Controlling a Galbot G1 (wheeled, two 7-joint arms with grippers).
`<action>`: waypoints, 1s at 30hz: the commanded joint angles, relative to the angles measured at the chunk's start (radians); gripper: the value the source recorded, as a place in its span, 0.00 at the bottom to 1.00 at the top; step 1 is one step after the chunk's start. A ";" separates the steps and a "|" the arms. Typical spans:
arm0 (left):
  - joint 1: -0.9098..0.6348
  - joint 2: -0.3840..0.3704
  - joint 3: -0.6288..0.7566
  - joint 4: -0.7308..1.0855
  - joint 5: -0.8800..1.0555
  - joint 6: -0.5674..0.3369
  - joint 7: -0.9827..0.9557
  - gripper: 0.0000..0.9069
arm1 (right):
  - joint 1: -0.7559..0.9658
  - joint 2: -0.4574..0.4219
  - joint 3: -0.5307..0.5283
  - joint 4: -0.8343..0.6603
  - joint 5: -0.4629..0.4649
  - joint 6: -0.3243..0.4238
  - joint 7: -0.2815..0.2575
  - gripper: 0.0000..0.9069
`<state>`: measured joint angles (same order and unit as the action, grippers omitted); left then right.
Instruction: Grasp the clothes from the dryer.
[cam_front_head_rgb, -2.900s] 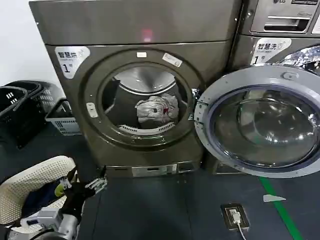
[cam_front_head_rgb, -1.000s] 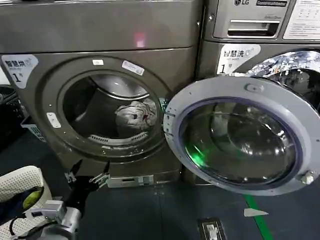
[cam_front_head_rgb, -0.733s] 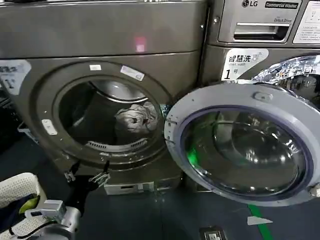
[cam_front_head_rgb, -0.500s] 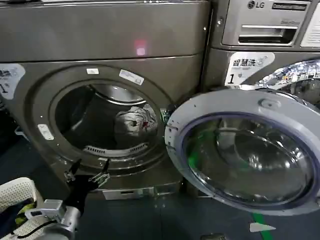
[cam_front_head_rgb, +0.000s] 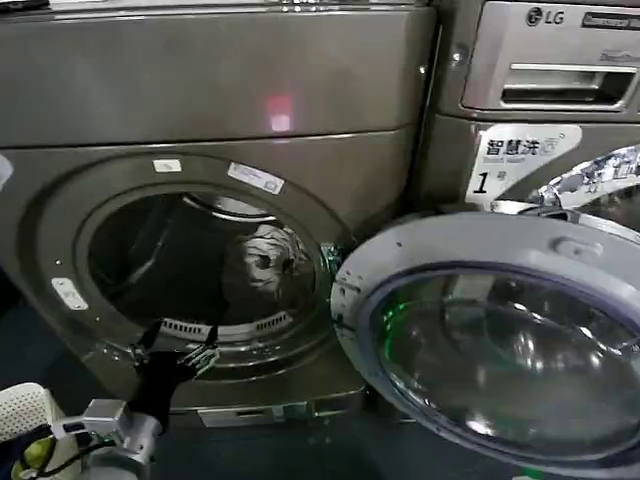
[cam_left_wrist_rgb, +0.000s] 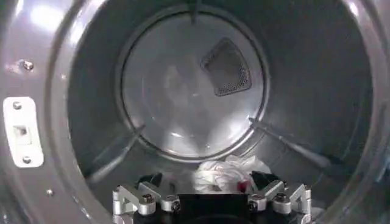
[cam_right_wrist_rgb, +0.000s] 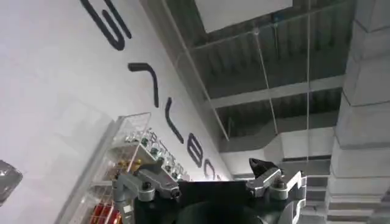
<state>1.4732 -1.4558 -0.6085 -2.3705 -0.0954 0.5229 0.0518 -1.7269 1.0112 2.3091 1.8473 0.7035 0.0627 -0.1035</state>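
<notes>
Risk: left gripper (cam_front_head_rgb: 178, 343), fingers spread wide and holding nothing, sits level with lower rim of dryer (cam_front_head_rgb: 210, 95) porthole; advancing low could knock steel lip or drum paddle instead of entering. Closing early would pinch air. Open door (cam_front_head_rgb: 500, 340) hangs just right of opening (collision hazard if arm swings right). Clothes (cam_front_head_rgb: 262, 262) lie bunched deep in drum, right of centre, well beyond gripper. Right gripper (cam_right_wrist_rgb: 210, 182) idle, spread, aimed at ceiling

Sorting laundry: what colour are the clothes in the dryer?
Whitish-grey with a red mark, clearest in the left wrist view: clothes.
</notes>
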 joint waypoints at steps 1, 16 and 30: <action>-0.001 0.000 0.000 0.001 0.001 0.000 0.000 1.00 | 0.000 0.000 0.001 0.000 0.000 0.001 -0.001 1.00; -0.001 0.003 0.003 0.000 0.000 0.000 0.001 1.00 | -0.009 -0.002 0.004 0.008 0.010 0.005 -0.011 1.00; -0.043 0.016 0.002 0.054 -0.011 -0.050 0.005 1.00 | -0.014 0.001 0.000 0.019 0.021 0.019 0.007 1.00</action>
<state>1.4530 -1.4464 -0.6074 -2.3499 -0.1002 0.5077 0.0562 -1.7422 1.0117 2.3092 1.8665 0.7221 0.0806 -0.0994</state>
